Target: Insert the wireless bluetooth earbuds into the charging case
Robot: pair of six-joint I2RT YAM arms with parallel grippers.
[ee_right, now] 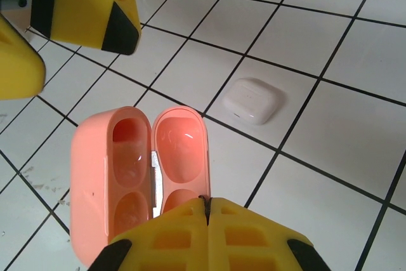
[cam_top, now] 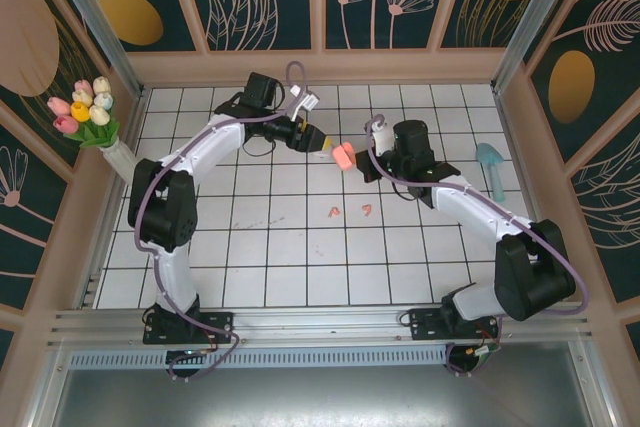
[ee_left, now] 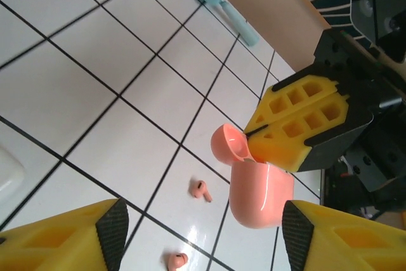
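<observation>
Right wrist view: my right pincer [ee_right: 206,202] is clenched on the lid edge of the pink charging case [ee_right: 127,176], which hangs hinged open over the bench [ee_right: 330,176]. My left pincer [ee_left: 202,226] stands released, fingers spread wide, facing that case. 2 salmon-pink earbuds lie on the tiles below: 1 earbud [cam_top: 335,211] near the second earbud [cam_top: 367,210]. Beyond sits 1 closed white case [ee_right: 255,100].

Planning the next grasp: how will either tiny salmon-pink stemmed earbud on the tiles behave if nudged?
Each tiny salmon-pink stemmed earbud looks glossy and rounded on shiny white tiles, so it may skid or roll when nudged. Far smaller than the open salmon-pink charging case, it is probably light.
</observation>
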